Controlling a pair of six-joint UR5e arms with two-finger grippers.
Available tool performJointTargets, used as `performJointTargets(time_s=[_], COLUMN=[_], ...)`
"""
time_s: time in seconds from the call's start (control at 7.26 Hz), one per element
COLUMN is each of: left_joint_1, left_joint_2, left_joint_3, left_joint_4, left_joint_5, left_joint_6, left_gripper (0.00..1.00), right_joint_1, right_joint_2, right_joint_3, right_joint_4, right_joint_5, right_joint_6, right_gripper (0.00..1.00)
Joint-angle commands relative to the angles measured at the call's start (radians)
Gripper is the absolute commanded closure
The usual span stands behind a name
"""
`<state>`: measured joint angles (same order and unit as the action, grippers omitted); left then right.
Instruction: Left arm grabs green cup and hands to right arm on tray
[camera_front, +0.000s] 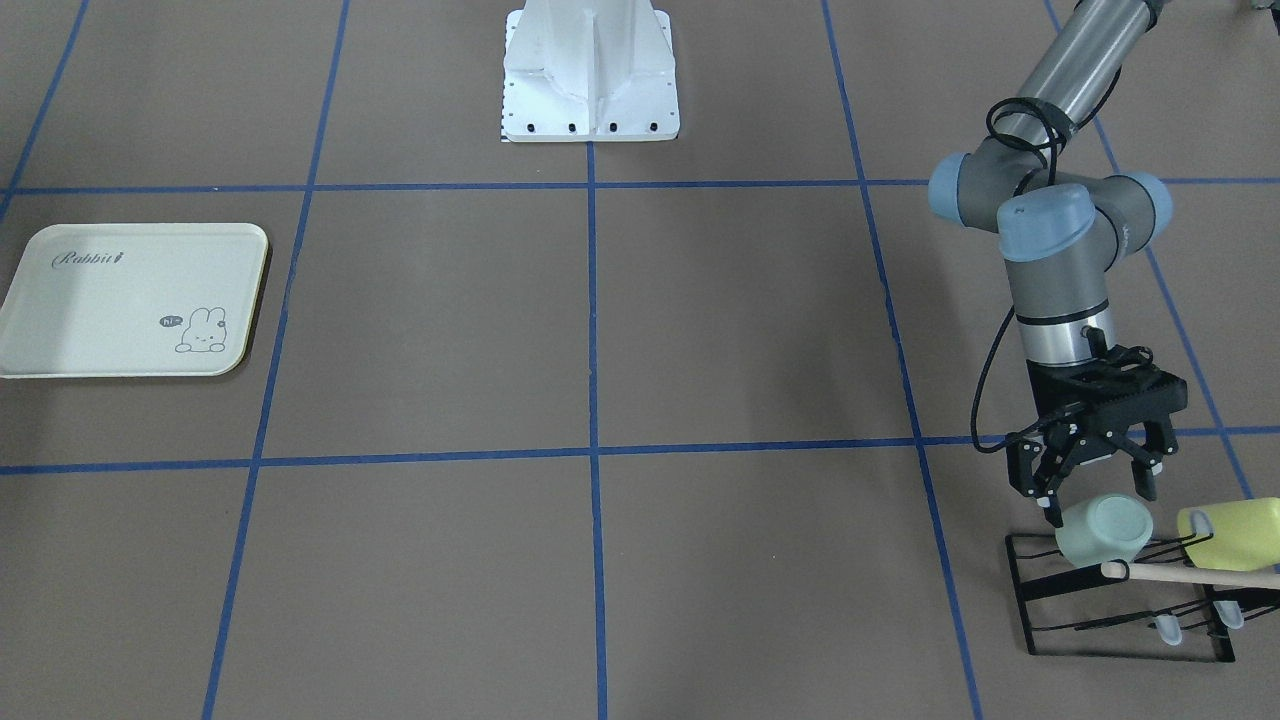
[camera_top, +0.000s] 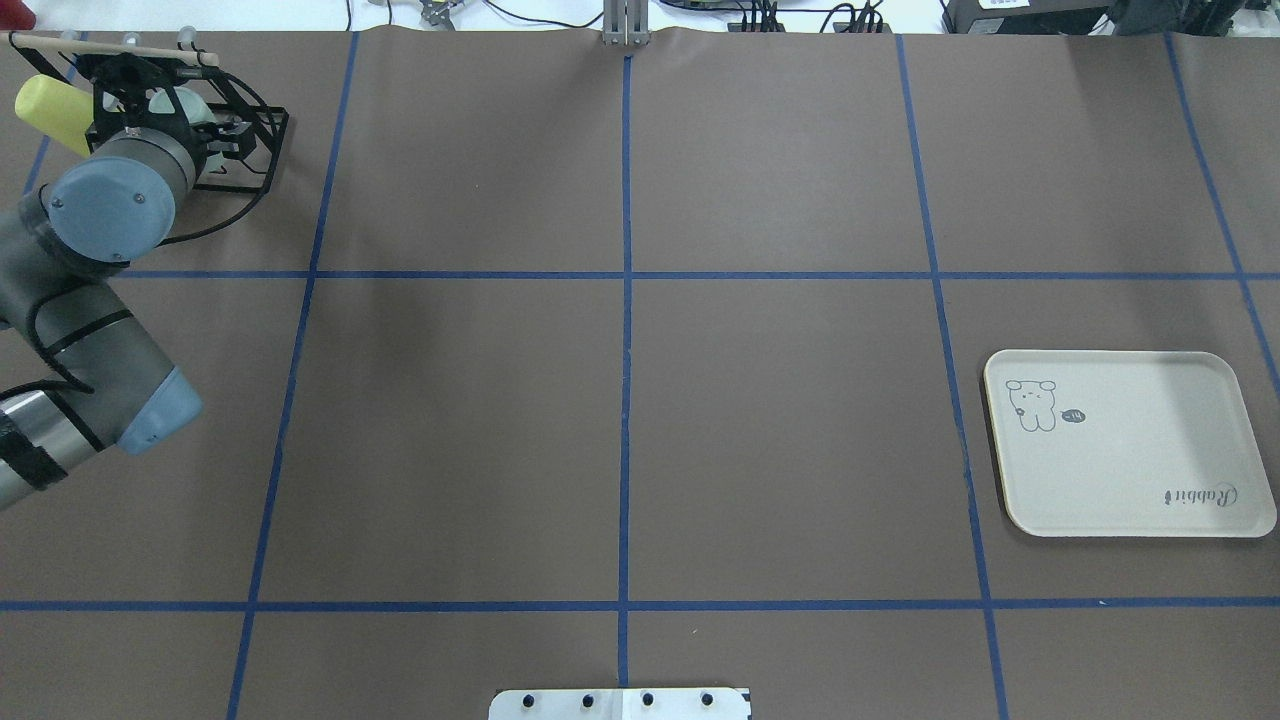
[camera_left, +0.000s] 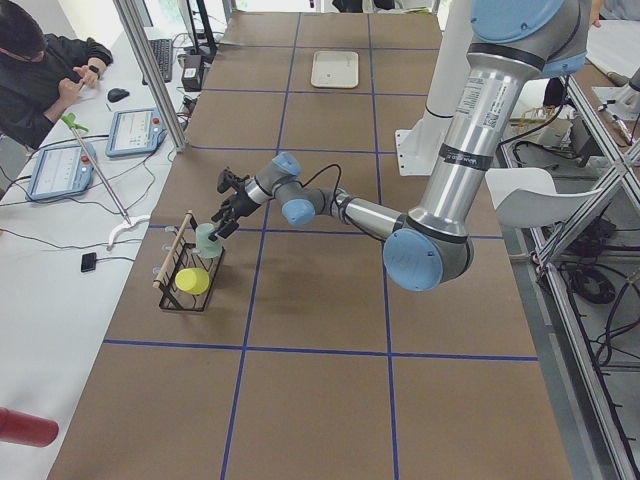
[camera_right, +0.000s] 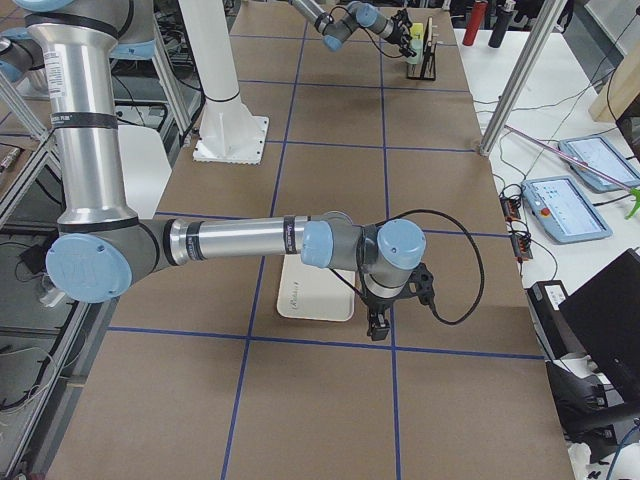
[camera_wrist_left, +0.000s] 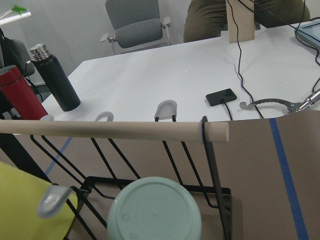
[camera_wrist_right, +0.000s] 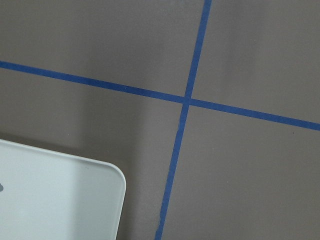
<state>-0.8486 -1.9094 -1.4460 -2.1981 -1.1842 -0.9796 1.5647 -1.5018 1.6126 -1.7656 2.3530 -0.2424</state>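
Green cup (camera_front: 1105, 528), item one: location?
B: On the black wire rack (camera_front: 1019, 595) at the far left corner of the table. It lies on its side over a peg, base turned outward. Yellow-green cup (camera_front: 1235, 535) is just beside it on the same rack.
A: Left gripper (camera_front: 1098, 500), condition?
B: Fingers spread apart, holding nothing. It hangs right at the cup, tilted down over it.
A: Cup relative to the jaws?
B: At the fingertips and slightly below them. In the front-facing view one fingertip looks to be at the cup's side and the other sits above its upper edge. Whether either touches cannot be told. The left wrist view shows the cup's round base low in the middle and no fingers.
A: Right gripper (camera_right: 378, 322)?
B: Seen only from the right-side camera, high over the table near a corner of the tray (camera_front: 100, 310). It is spread. Its wrist view shows only that corner and blue tape lines.
A: Progress entry?
B: Early, by my reading. Done: the approach to the cup. Outstanding: clamping on it, lifting it off the peg, carrying it across, handing it to the right arm, and setting it on the tray. The tray is well apart from the cup, on the opposite side of the table, with nothing on it.
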Motion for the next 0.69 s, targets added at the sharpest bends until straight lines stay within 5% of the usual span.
performJointTargets(time_s=[0.0, 0.55], left_joint_1=[-0.006, -0.003], left_joint_2=[0.000, 0.000], left_joint_3=[0.001, 0.024], left_joint_4=[0.000, 0.000], left_joint_5=[0.015, 0.028], left_joint_6=[0.013, 0.012], left_gripper=[0.00, 0.00], right_joint_1=[0.000, 0.000], right_joint_2=[0.000, 0.000], right_joint_3=[-0.002, -0.008], right_joint_4=[0.000, 0.000], right_joint_5=[0.000, 0.000], right_joint_6=[0.000, 0.000], right_gripper=[0.00, 0.00])
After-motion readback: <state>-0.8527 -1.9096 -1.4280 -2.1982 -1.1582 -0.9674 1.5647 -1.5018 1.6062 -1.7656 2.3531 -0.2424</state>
